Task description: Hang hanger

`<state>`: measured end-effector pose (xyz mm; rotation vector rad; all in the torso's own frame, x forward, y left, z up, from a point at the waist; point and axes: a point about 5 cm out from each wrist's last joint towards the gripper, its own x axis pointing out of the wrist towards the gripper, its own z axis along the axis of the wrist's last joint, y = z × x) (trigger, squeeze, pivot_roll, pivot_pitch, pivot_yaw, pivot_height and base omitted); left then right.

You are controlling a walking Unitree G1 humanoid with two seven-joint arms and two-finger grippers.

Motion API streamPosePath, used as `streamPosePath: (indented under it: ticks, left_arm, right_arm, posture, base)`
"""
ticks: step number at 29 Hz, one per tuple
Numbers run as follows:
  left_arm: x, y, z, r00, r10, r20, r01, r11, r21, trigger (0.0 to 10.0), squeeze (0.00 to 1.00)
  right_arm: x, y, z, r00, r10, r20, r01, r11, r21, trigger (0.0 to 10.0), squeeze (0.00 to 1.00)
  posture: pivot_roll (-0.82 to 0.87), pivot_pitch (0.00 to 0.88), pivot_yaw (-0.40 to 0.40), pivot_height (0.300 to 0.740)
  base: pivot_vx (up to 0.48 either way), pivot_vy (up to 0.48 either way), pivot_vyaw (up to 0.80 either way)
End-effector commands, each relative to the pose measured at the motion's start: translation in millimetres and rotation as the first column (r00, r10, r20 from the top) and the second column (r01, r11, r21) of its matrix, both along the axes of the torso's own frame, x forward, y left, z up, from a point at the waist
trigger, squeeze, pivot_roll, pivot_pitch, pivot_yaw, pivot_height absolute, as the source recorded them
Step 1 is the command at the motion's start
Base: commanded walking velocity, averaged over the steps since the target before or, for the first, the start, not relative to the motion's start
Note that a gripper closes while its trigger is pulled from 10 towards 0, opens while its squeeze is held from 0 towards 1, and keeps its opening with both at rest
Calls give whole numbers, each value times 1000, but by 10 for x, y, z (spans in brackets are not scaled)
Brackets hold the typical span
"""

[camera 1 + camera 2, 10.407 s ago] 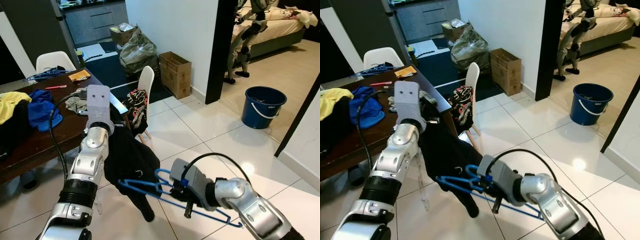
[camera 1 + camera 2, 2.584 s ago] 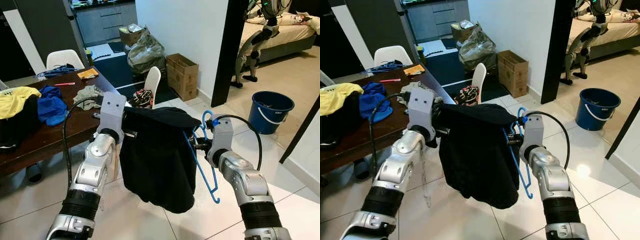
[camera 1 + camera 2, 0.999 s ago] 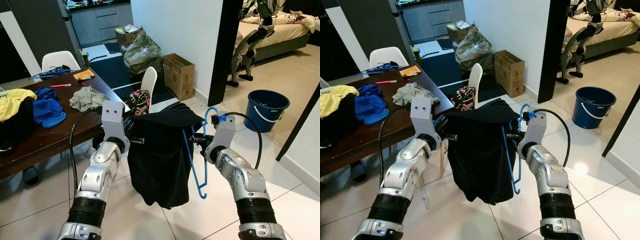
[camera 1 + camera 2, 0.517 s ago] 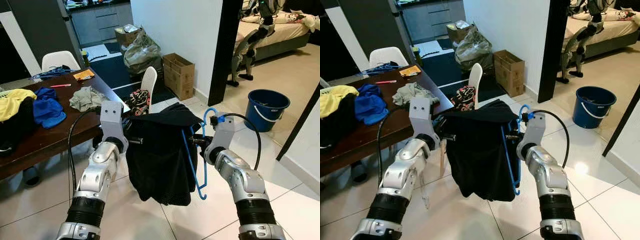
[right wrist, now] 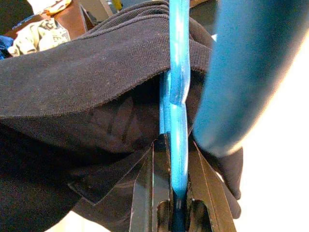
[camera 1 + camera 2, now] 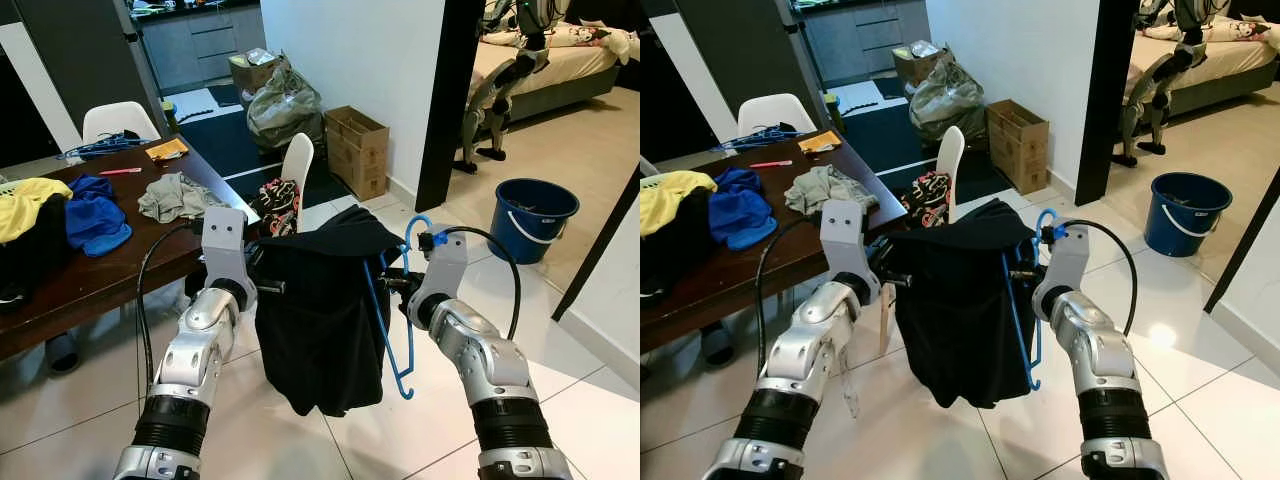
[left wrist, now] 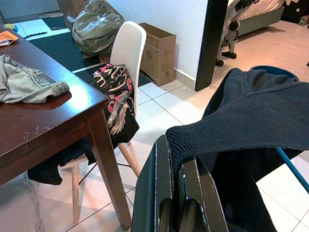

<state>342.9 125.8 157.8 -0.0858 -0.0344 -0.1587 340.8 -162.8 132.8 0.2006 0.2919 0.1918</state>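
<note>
A black garment (image 6: 320, 320) hangs at chest height between my two arms, over the tiled floor. My left gripper (image 6: 266, 285) is shut on its upper edge; in the left wrist view the ribbed hem drapes over the fingers (image 7: 161, 188). My right gripper (image 6: 393, 283) is shut on a blue wire hanger (image 5: 177, 72). The hanger runs inside the garment's right side, its hook (image 6: 414, 226) above the wrist and its lower end (image 6: 400, 385) sticking out to the right of the cloth.
A dark wooden table (image 6: 100, 270) with grey (image 6: 175, 195), blue and yellow clothes stands on the left. Behind the garment is a white chair (image 6: 295, 165) with a patterned cloth. Right of me are a black door frame (image 6: 445, 100), a blue bucket (image 6: 535, 215) and another robot (image 6: 500, 80).
Ten seconds ago the right arm was lower with the hanger lying flat; now it is slightly raised with the garment spread between the arms. Over the last second the garment only swayed slightly.
</note>
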Motion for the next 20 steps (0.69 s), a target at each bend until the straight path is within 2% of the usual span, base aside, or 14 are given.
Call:
streamPosePath:
  ticks: [1, 20]
  left_arm:
    - [-20, 62, -70, 1000, 28, -11, -28, 999, 16, 10000, 0]
    - [-28, 37, -92, 1000, 18, -21, -18, 1000, 4, 10000, 0]
  right_arm:
    - [-1, 15, -4, 1000, 8, 20, -8, 1000, -14, 10000, 0]
    - [-17, 13, -20, 1000, 6, 18, -6, 1000, -13, 10000, 0]
  posture:
    - [-9, 0, 89, 740]
    - [-12, 0, 95, 740]
  base:
    - [0, 0, 0]
    - [0, 0, 0]
